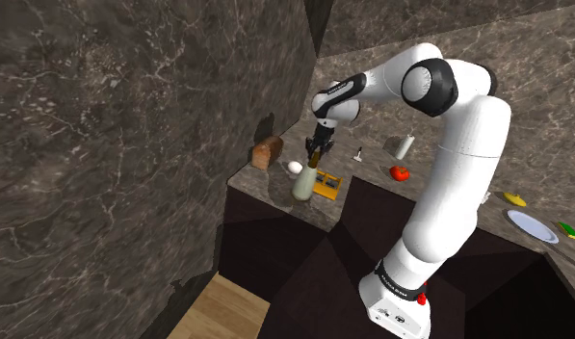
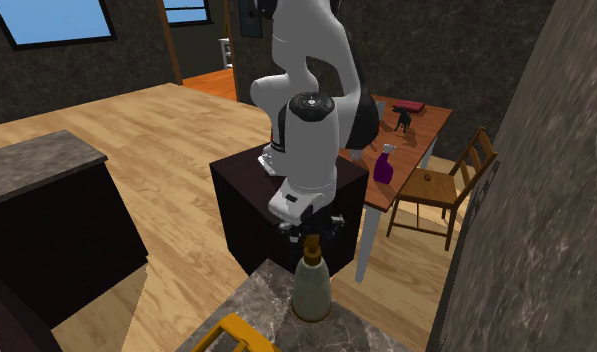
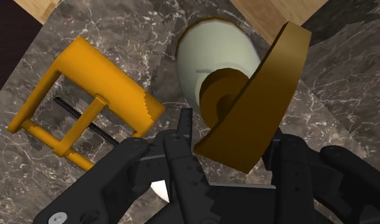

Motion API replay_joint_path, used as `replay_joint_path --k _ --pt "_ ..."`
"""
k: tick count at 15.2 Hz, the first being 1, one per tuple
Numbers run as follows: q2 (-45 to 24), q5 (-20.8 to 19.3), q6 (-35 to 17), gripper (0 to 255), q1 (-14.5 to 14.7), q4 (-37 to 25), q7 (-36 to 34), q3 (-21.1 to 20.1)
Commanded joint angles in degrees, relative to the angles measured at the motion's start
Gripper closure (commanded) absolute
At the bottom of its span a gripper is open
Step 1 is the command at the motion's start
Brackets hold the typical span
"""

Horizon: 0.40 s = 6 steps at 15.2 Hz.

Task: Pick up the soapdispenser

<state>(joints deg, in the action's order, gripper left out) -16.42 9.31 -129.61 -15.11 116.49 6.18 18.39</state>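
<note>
1. Surface and room, shoulder view, left to right: a dark veined stone wall [image 1: 102, 116] fills the left. A strip of wooden floor [image 1: 222, 308] lies below it. A grey-brown marbled counter [image 1: 377, 154] runs into the corner.
2. On the counter, left to right: a brown loaf [image 1: 268, 151], a small white egg-shaped thing [image 1: 294, 167], the soap dispenser [image 1: 301, 185], a yellow frame [image 1: 326, 183], a red tomato [image 1: 399, 172] and a white plate [image 1: 532, 226] far right.
3. The soap dispenser stands upright near the counter's front edge, just beside the yellow frame, directly under the gripper [image 1: 317, 156].
4. Second exterior view, left to right: a blue window [image 2: 56, 20], plank floor [image 2: 136, 120], the black stand [image 2: 246, 200], a wooden table [image 2: 426, 130] bearing a purple spray bottle [image 2: 383, 165], and a wooden chair [image 2: 456, 180].
5. Gripper state, wrist view: the fingers [image 3: 182, 159] are open around the brown pump head [image 3: 258, 102], not yet closed on it. The far finger is partly covered by the head.
6. Hard to make out: the yellow frame is cut off at the second exterior view's bottom edge. Small items near the plate are too small to name.
7. Materials and shapes: the dispenser body is pale, smooth and rounded, narrowing to a neck. The pump head is a broad curved brown piece. The frame is boxy with rounded bars and a thin black rod across it.
</note>
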Motion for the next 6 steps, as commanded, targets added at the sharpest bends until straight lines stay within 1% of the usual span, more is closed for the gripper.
replay_joint_path --k 1,4,6 --pt "0.9 -0.5 1.4 255 0.1 -0.6 -0.4 0.2" --pt "2.3 -1.2 3.4 255 0.3 -1.3 -0.9 0.4" --pt "2.3 -1.2 3.5 255 0.3 -1.3 -0.9 0.4"
